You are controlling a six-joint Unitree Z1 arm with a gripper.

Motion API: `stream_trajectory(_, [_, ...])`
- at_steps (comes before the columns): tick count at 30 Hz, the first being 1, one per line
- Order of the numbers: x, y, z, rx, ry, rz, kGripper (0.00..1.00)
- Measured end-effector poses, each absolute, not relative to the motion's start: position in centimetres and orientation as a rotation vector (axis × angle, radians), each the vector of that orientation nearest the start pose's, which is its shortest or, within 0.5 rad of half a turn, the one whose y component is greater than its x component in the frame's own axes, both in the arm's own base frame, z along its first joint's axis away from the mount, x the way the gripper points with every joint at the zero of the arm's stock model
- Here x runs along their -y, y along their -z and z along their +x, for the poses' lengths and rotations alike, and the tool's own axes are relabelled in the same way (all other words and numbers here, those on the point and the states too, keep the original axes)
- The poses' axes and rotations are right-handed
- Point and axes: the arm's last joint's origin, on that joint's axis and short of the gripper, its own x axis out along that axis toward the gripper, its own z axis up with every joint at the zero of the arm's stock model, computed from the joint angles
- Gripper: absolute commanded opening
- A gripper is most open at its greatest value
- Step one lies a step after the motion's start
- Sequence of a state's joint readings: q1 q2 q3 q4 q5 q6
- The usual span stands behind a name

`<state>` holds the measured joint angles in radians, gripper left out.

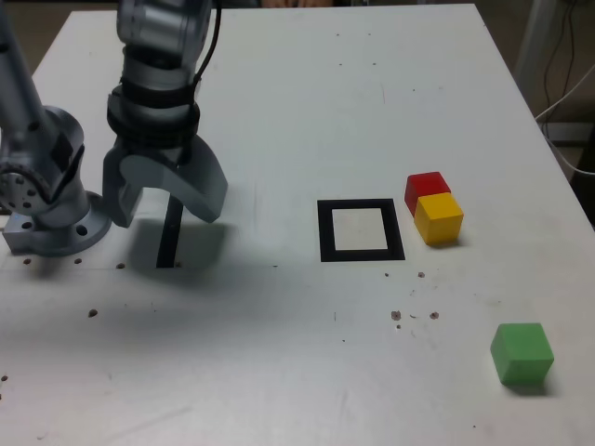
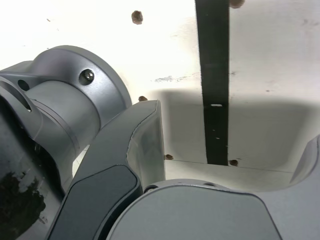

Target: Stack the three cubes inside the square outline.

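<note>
Cubes all lie outside the square outline [image 1: 362, 230]: red cube [image 1: 426, 185] touching yellow cube [image 1: 439, 218] just beside it, green cube [image 1: 522, 353] well apart. Jaws spread wide, holding nothing.

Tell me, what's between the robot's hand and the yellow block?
The black square outline sits between the hand and the yellow block, seen in the exterior view.

A white counter [image 1: 307, 102] bears a thin black strip [image 1: 170, 237] and small brown specks [image 1: 396, 316]; cables [image 1: 567, 65] hang beyond it.
</note>
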<state>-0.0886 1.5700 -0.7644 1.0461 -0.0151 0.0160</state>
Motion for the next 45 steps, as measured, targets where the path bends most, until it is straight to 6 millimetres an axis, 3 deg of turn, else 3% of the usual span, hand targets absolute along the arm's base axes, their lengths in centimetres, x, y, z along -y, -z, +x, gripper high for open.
stream_trajectory(29, [2.2, -27.6, 26.3, -1.753, 0.06, 0.112, 0.99])
stream_trajectory(37, [2.1, -29.2, 30.2, -1.728, 0.042, 0.112, 0.99])
stream_trajectory(45, [1.0, -29.4, 34.0, -1.727, 0.01, 0.088, 0.99])
